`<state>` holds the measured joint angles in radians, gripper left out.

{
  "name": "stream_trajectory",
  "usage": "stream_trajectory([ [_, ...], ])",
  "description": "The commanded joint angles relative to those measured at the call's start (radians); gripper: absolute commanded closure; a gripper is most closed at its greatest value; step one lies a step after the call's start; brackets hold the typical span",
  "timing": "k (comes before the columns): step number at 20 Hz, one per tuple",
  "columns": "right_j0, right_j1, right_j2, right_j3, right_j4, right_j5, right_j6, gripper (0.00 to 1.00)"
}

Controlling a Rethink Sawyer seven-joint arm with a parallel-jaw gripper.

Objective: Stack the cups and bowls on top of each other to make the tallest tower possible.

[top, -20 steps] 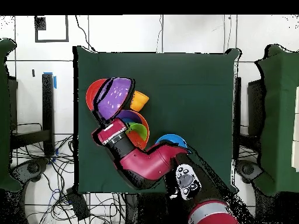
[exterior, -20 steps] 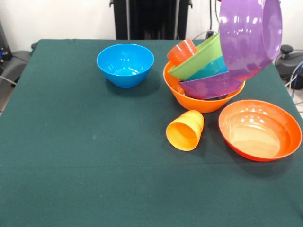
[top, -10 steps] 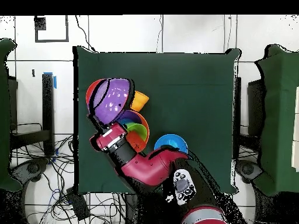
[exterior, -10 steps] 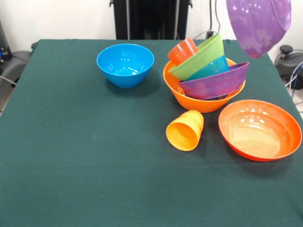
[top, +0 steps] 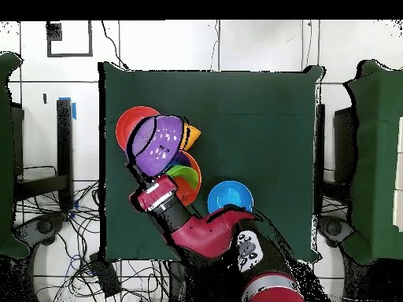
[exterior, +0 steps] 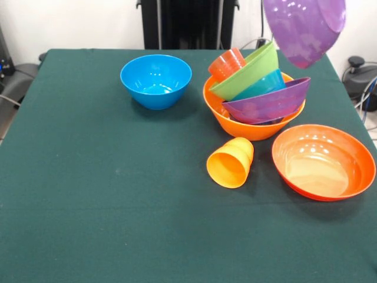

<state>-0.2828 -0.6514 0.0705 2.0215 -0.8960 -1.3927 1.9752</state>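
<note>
- Wide, shallow, glossy purple plastic bowl (exterior: 304, 29): held aloft and tilted above the tower (exterior: 254, 97) near the surface's (exterior: 88, 194) edge; probably light, stiff and slippery, best gripped at the rim.
- Fingers: hidden behind the bowl; cannot tell whether clamped.
- Tower: large orange base bowl (exterior: 241, 125) nesting leaning bowls.
- Yellow-orange tapered cup (exterior: 230, 162): lying on its side.

We see the raised purple bowl (exterior: 305, 29) cut off by the front view's top edge, and whatever grips it stays hidden from us. Overhead, that bowl (top: 157, 141) covers much of the red-orange bowl (top: 127, 126) and the yellow-orange cup (top: 190, 135).
</note>
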Motion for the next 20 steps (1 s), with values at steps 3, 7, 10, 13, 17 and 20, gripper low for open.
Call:
stream_trajectory([
  [3,0.04,0.154,-0.079,-0.057,-0.063,-0.1,-0.272,1.0],
  [7,0.05,0.207,-0.115,-0.061,-0.052,-0.162,-0.289,1.0],
  [10,0.064,0.249,-0.143,-0.065,-0.039,-0.215,-0.316,1.0],
  [13,0.085,0.294,-0.169,-0.075,-0.015,-0.266,-0.339,1.0],
  [17,0.112,0.343,-0.203,-0.082,0.018,-0.336,-0.355,1.0],
  [20,0.128,0.386,-0.224,-0.09,0.039,-0.394,-0.367,1.0],
])
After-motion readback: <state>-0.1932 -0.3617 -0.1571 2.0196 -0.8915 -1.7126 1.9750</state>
